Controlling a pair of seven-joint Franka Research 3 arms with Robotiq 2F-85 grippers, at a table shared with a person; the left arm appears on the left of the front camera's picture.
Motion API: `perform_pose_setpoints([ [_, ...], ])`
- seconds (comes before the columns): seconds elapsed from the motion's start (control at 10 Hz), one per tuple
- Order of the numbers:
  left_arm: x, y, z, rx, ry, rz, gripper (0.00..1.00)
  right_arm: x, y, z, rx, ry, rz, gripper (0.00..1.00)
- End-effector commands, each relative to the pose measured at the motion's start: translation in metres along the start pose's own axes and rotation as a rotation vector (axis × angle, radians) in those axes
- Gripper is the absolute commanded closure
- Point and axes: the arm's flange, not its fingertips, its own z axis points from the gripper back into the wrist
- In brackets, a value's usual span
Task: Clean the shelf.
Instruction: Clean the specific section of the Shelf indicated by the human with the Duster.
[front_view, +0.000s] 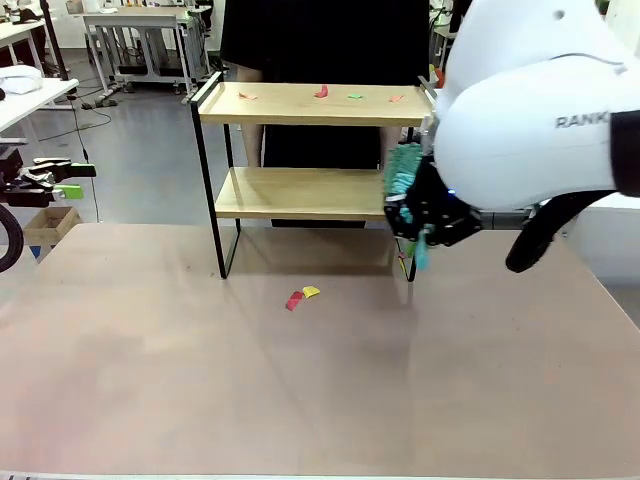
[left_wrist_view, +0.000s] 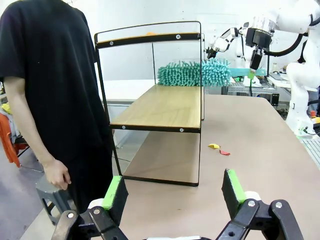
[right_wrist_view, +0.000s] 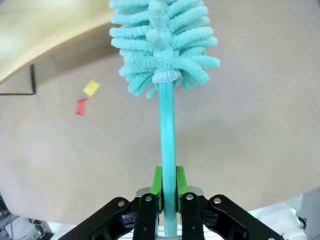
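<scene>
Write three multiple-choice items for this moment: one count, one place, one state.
1. How many scraps lie on the table in front of the shelf?
A. none
B. two
C. five

2. Where is the duster head?
A. flat on the table
B. above the top board
C. at the lower board's right end

3. The right gripper is:
A. shut on the duster's handle
B. open
C. shut on nothing

Answers:
1. B, one red and one yellow piece lie there.
2. C, the front view shows it beside that end.
3. A, its fingers clamp the teal handle.
</scene>
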Motion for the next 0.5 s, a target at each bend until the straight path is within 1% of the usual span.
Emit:
perform_pose_setpoints([
  [0.0,0.0017,-0.0013,-0.0006,0.001,0.001,-0.003,0.0,-0.0055,-0.0088,0.0102,-0.122,-0.026,0.004,0.87],
  [0.1,0.0017,-0.0013,-0.0006,0.001,0.001,-0.003,0.0,-0.0088,-0.0037,0.0139,-0.089,-0.075,0.055,0.87],
  [0.2,0.0017,-0.0013,-0.0006,0.001,0.001,-0.003,0.0,-0.0022,-0.0074,0.0054,-0.046,-0.006,0.004,0.87],
  [0.4,0.0017,-0.0013,-0.0006,0.001,0.001,-0.003,0.0,-0.0022,-0.0074,0.0054,-0.046,-0.006,0.004,0.87],
])
